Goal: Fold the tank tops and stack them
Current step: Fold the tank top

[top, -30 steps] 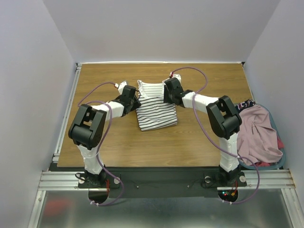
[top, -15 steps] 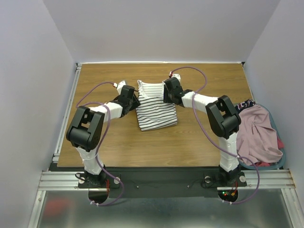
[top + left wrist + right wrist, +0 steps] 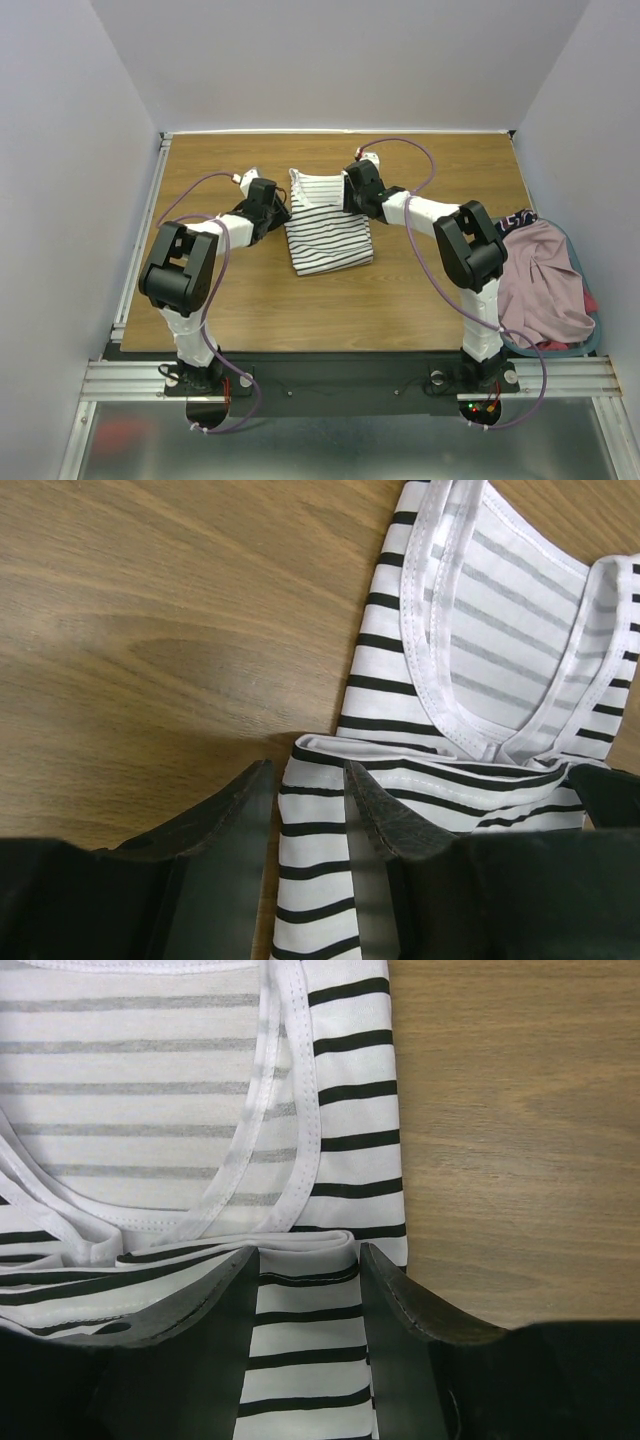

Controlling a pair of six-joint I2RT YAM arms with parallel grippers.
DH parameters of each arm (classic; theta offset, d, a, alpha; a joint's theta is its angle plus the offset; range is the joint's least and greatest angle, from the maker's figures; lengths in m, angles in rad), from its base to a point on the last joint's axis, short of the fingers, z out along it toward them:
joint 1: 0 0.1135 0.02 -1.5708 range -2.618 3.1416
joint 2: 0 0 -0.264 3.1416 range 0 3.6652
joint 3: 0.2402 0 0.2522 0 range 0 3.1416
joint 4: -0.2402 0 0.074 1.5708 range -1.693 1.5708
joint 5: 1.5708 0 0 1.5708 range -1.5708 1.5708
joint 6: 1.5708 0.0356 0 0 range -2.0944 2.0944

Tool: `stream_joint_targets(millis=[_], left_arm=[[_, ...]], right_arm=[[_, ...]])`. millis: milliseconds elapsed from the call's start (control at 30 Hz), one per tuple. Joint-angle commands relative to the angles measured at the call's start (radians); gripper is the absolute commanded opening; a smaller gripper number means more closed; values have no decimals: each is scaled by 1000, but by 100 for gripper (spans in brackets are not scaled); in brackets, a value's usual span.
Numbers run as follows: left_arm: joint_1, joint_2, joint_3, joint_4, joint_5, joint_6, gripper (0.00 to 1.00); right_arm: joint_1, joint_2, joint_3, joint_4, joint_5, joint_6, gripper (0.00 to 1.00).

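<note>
The striped tank top lies on the table's middle, its lower part folded up over itself, neckline at the far end. My left gripper is at its left edge and my right gripper at its right edge. In the left wrist view my left gripper is open, its fingers straddling the folded striped layer. In the right wrist view my right gripper is open astride the same fold. The pink tank top lies crumpled in a basket at the right.
The basket sits off the table's right edge, with a dark navy garment and a bit of red cloth under the pink top. Bare wooden table surrounds the striped top. Walls enclose the far and side edges.
The left gripper has shifted slightly to the left, and the right gripper has hardly moved. The striped top itself has kept its shape and place.
</note>
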Motion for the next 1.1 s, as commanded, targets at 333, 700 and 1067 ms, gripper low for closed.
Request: stream_joint_targets(millis=[333,700,1067], left_arm=[[8,66,28,95,76,20,40],[8,73,40,87,88,30,20],[8,50,71,99,151,69,0]], right_arm=[[-13,29,44,30,-20,-23,52],[-15,44,53,30,-30,-17,44],[-13,20,58,30,-30,-20,13]])
